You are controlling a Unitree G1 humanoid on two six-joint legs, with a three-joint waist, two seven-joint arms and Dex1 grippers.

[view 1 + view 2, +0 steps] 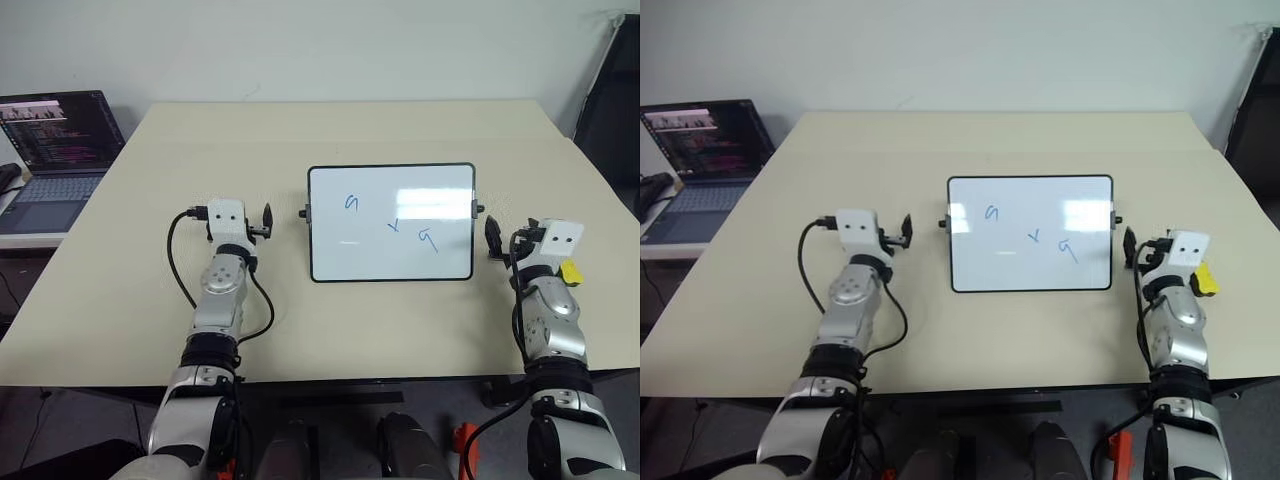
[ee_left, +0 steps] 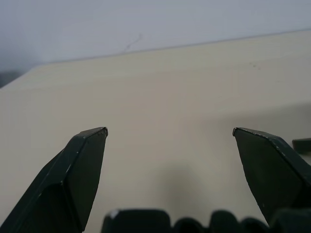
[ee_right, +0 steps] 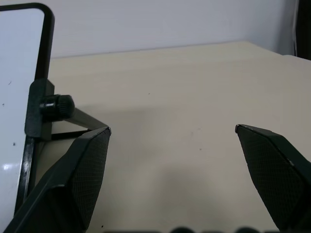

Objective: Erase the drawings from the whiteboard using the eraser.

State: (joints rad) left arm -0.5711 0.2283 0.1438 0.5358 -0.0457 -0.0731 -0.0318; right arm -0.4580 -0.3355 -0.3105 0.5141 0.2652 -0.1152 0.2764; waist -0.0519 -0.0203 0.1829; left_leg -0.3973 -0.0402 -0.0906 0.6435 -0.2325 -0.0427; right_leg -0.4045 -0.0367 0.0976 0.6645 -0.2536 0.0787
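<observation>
Whiteboard (image 1: 391, 223) glossy, rounded dark frame; blue scribbled drawings (image 1: 428, 240); yellow eraser (image 1: 571, 271) block; both end effectors spread, empty.

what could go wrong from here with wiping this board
1. The whiteboard stands propped on a small stand, so pushing on it may tip or slide it.
2. The eraser lies right beside the right arm, behind the open right gripper, awkward to reach and easily knocked off the nearby table edge.
3. The drawings are spread out; one pass may miss some.
</observation>
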